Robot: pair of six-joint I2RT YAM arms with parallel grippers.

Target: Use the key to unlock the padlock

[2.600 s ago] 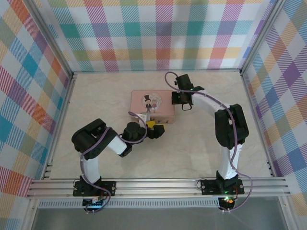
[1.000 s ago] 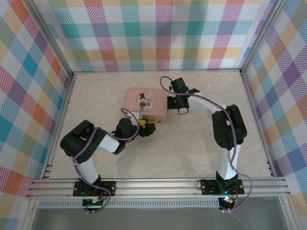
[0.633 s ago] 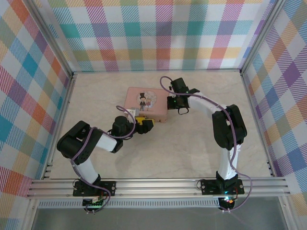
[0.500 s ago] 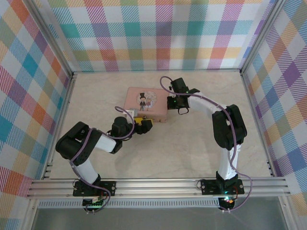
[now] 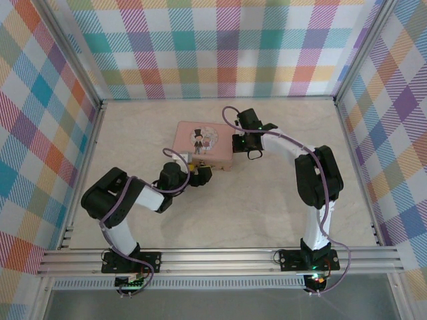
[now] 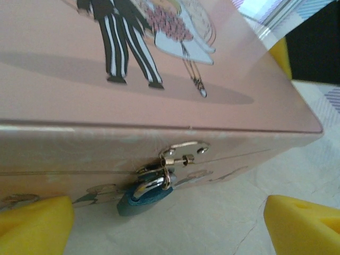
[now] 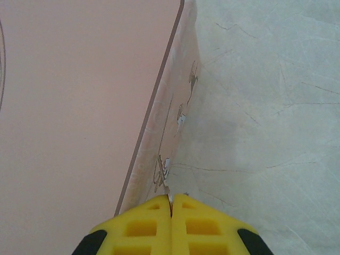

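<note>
— Marbled tabletop [image 5: 267, 200], plaid walls [image 5: 227, 53]. Where's the padlock [image 6: 142, 192]?
— Hanging from the hasp [image 6: 183, 151] on the pink tin [image 6: 159, 95], lower middle of my left wrist view. Its teal body sits between my left gripper [image 6: 167, 228]'s spread yellow fingertips [image 6: 32, 223], touching neither.
— And your right gripper [image 7: 171, 210]?
— Pressed together, bottom of my right wrist view, just beside the tin's side wall.

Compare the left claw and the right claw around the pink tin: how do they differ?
The left claw is open, yellow fingertips wide apart; the right claw is shut, tips pressed together. The left claw faces the front of the tin, where the padlock is; the right claw sits by the tin's short side. Both have yellow tips.
</note>
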